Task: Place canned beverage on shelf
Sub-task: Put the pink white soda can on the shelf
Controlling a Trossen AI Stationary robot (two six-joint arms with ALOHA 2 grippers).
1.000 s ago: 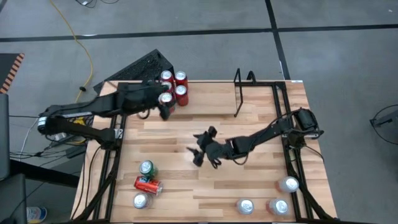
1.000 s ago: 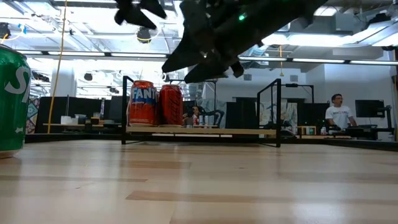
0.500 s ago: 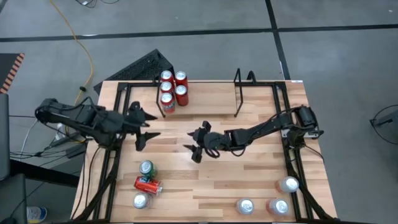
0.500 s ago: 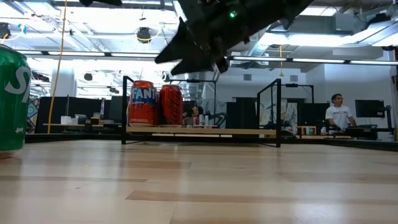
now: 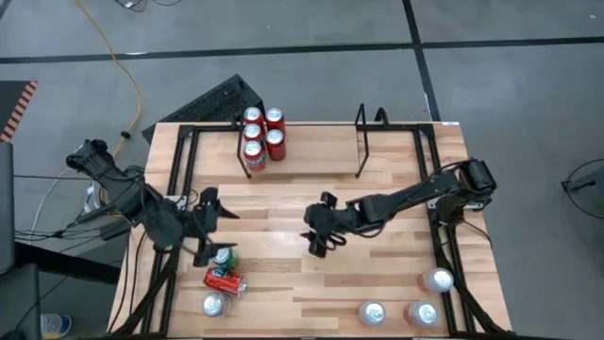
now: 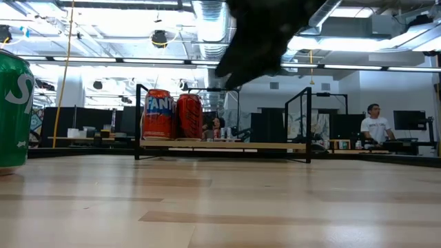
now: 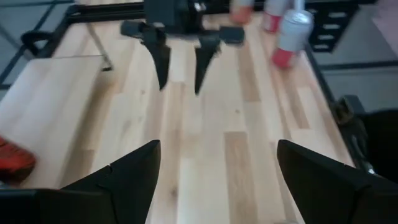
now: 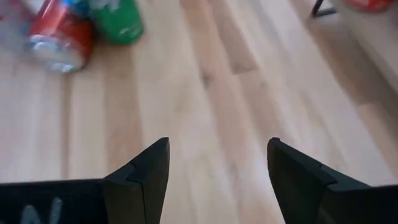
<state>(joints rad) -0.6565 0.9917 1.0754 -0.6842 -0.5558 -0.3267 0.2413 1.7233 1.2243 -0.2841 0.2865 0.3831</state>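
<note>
The shelf (image 5: pixel 361 142) stands at the table's far side and carries several cans (image 5: pixel 263 130) upright at its left end; two of them (image 6: pixel 172 114) show in the low view. My left gripper (image 5: pixel 213 227) is open and empty at the near left, just beside an upright green can (image 5: pixel 224 256). My right gripper (image 5: pixel 313 227) is open and empty above the table's middle, pointing toward the left. The left wrist view shows my left fingers (image 7: pixel 217 180) wide apart and the right gripper (image 7: pixel 180 62) farther off. The right wrist view (image 8: pixel 217 180) faces the green can (image 8: pixel 118 17).
A red can (image 5: pixel 225 280) lies on its side near the green one, and a silver-topped can (image 5: pixel 213 304) stands nearer the front edge. Three more cans (image 5: pixel 437 280) (image 5: pixel 373 313) (image 5: pixel 422 314) stand at the near right. Black rails (image 5: pixel 179 179) edge the table.
My left gripper has drawn back from the cans on the shelf and gone toward the table's near left, ending beside the green can. My right gripper has shifted a little toward the table's right over the middle. The cans have stayed where they were.
</note>
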